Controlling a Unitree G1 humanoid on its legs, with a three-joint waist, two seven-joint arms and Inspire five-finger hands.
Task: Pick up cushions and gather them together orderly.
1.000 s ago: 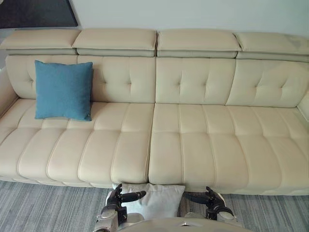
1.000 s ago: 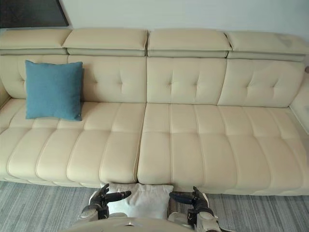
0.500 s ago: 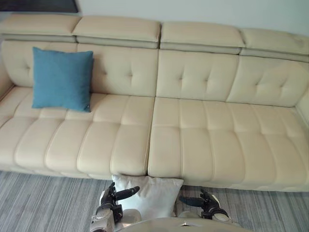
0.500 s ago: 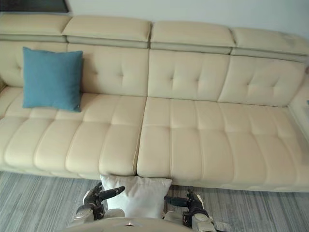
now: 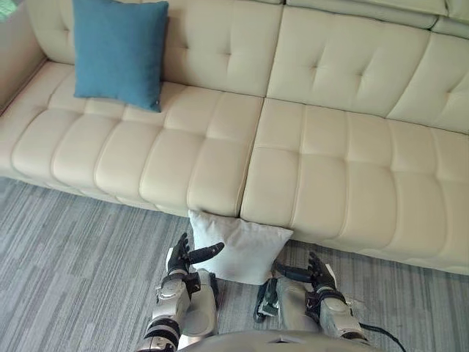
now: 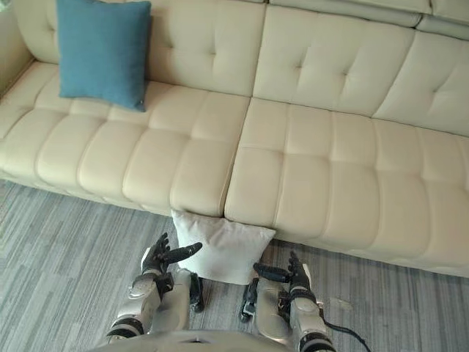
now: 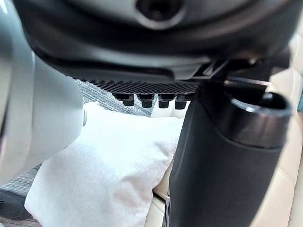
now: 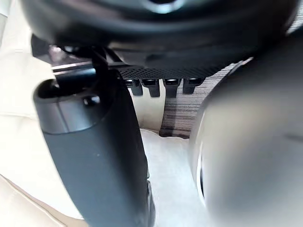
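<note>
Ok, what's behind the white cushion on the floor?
The front of the beige sofa; the white cushion leans against it below the seat seam. The base behind it is covered.

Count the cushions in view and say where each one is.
2. A blue cushion leans on the backrest at the left end of the sofa. A white cushion sits on the floor against the sofa front. Others may be out of view.

a white cushion (image 5: 238, 248) leans on the floor against the sofa front; a blue cushion (image 5: 117, 51) stands upright on the seat.
</note>
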